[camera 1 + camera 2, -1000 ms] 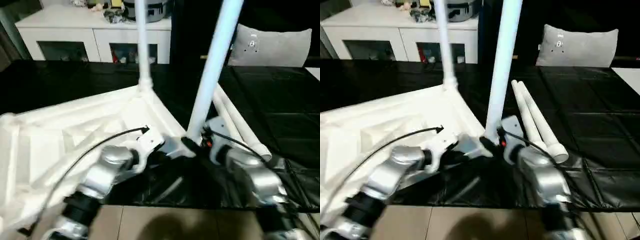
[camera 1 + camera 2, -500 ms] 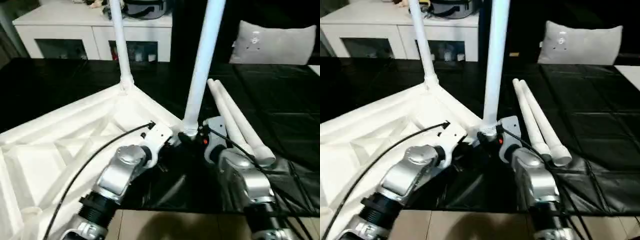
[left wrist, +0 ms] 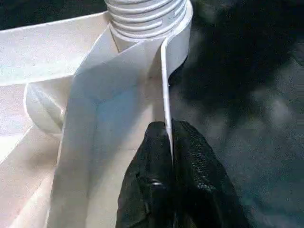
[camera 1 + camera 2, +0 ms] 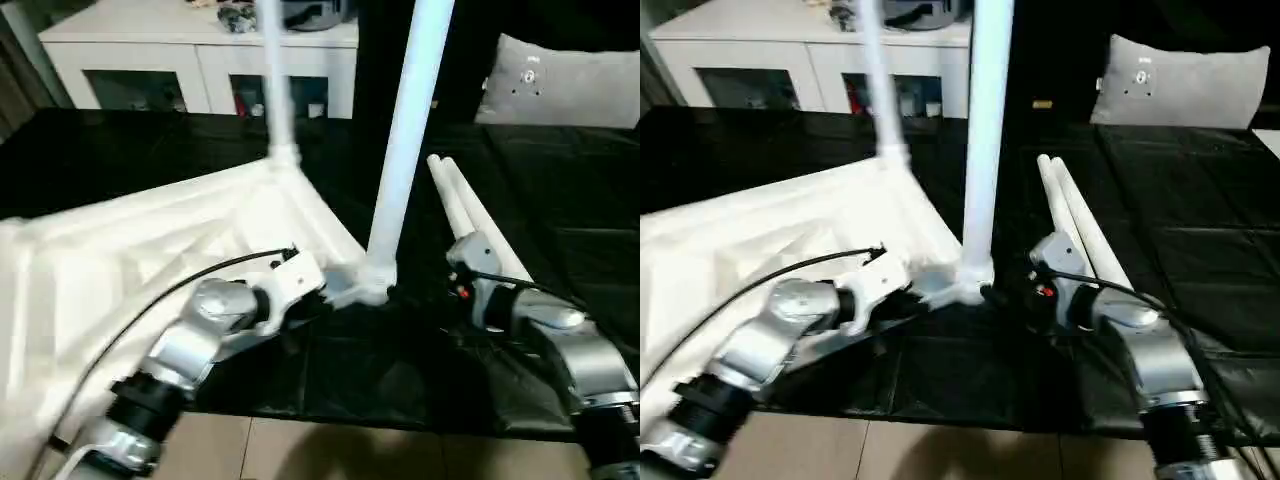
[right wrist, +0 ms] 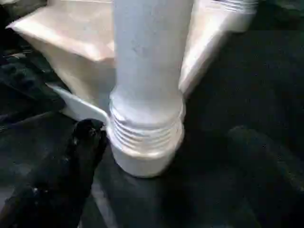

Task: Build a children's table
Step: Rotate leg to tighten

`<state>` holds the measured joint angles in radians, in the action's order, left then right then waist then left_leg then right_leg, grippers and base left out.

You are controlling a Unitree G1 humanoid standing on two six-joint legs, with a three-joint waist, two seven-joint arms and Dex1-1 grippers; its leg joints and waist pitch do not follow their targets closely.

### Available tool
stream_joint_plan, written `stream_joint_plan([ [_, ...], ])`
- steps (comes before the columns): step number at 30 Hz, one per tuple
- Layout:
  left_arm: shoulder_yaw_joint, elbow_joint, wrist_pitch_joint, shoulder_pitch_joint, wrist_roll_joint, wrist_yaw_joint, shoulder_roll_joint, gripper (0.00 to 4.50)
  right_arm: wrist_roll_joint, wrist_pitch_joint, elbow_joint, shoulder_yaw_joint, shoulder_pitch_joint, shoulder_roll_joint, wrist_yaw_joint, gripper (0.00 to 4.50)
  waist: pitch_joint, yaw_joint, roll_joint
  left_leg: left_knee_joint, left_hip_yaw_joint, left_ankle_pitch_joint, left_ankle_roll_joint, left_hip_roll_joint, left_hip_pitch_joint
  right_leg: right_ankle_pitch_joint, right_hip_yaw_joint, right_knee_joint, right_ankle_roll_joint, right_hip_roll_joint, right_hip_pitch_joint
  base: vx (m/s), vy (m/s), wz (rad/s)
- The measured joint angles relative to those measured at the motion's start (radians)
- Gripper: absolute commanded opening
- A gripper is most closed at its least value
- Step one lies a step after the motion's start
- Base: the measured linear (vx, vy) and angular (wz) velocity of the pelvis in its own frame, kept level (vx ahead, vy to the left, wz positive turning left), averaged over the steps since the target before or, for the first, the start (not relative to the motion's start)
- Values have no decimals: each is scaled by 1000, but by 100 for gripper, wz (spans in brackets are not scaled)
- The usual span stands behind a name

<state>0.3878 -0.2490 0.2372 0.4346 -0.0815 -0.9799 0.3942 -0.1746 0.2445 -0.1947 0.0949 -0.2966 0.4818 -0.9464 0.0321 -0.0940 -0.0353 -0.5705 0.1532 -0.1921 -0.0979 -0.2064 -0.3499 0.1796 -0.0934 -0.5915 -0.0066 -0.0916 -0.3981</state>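
- Right gripper (image 4: 440, 290) has let go of the near leg (image 4: 400, 160) and drawn aside, fingers spread.
- Left gripper (image 3: 168, 142) pinches the tabletop (image 4: 150, 250) rib beside that corner.
- Two spare legs (image 4: 470, 225) lie just beyond the right gripper, long axes pointing away.

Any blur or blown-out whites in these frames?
Left eye view: far leg smeared, tabletop washed out with ribs barely readable. Right wrist view: near leg soft, threads still legible. Left wrist view: sharp on the rib edge pinched by the left gripper.
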Motion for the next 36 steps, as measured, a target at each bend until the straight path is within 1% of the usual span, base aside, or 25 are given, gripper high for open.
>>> stream_joint_plan([
  [1,5,-1,-18,0,1,-23,12,0,-7,-4,0,4,0,7,-24,445,0,-1,0,0,0,0,0,0,0,1,0,0,2,0,0,0,0,0],
  [2,13,-7,-48,2,3,-51,27,0,-15,-10,1,11,-1,15,-54,427,0,-3,0,-1,0,0,0,0,0,1,0,-2,1,-1,0,0,0,0],
  [4,24,-12,-87,6,10,-95,52,0,-20,-14,3,29,-1,28,-99,408,0,-6,1,-1,0,0,0,0,0,-1,0,-2,-2,-1,0,0,0,0],
  [7,33,-24,-132,13,19,-154,75,0,-26,-18,3,51,-2,39,-153,396,0,-13,1,-1,0,0,0,0,0,-1,0,-3,-2,-1,0,0,0,0],
  [8,37,-33,-151,18,23,-179,81,0,-27,-19,3,62,-2,43,-174,371,0,-16,1,-1,1,0,0,0,0,-1,0,-3,-2,0,-1,0,0,0],
  [11,50,-44,-181,29,29,-227,98,0,-28,-26,2,83,-3,43,-213,356,0,-24,2,-2,1,0,0,0,-1,-1,0,-4,-2,-1,-1,0,0,0],
  [13,53,-53,-195,35,32,-248,103,0,-29,-33,-3,94,-6,41,-228,329,1,-25,2,-2,1,0,0,0,-1,-1,1,-4,-2,-1,-1,0,0,0],
  [16,54,-56,-202,35,36,-259,105,0,-29,-38,-6,106,-10,40,-244,310,1,-25,3,-2,1,0,0,0,-1,-1,1,-4,-2,-1,0,0,0,0],
  [17,54,-57,-202,36,36,-260,105,0,-29,-39,-6,107,-11,40,-246,287,1,-24,3,-2,1,0,0,0,-1,-1,1,-4,-2,-1,-1,0,0,0],
  [23,54,-64,-216,36,37,-267,105,0,-29,-40,-8,108,-12,39,-257,273,1,-24,3,-2,1,0,0,0,-1,-1,1,-4,-2,-1,-1,0,0,0],
  [31,52,-65,-212,33,39,-271,104,0,-36,-35,-3,106,1,37,-257,272,-1,-25,5,-2,1,0,0,0,0,-1,1,-5,-2,-1,0,0,0,0],
  [33,41,-46,-183,18,41,-264,98,0,-47,-20,19,91,32,18,-238,272,-1,-25,6,-2,1,0,0,0,0,-1,1,-5,-2,-1,0,0,0,0],
  [34,36,-29,-158,8,45,-254,92,0,-51,-7,27,86,37,6,-225,272,-2,-23,5,-2,1,0,0,0,0,-1,1,-5,-2,-1,0,0,0,0],
  [36,12,1,-80,-12,46,-220,78,0,-50,16,37,67,58,-30,-171,272,-3,-20,6,-3,1,0,-1,0,2,-1,1,-6,-2,-1,1,0,0,0],
])
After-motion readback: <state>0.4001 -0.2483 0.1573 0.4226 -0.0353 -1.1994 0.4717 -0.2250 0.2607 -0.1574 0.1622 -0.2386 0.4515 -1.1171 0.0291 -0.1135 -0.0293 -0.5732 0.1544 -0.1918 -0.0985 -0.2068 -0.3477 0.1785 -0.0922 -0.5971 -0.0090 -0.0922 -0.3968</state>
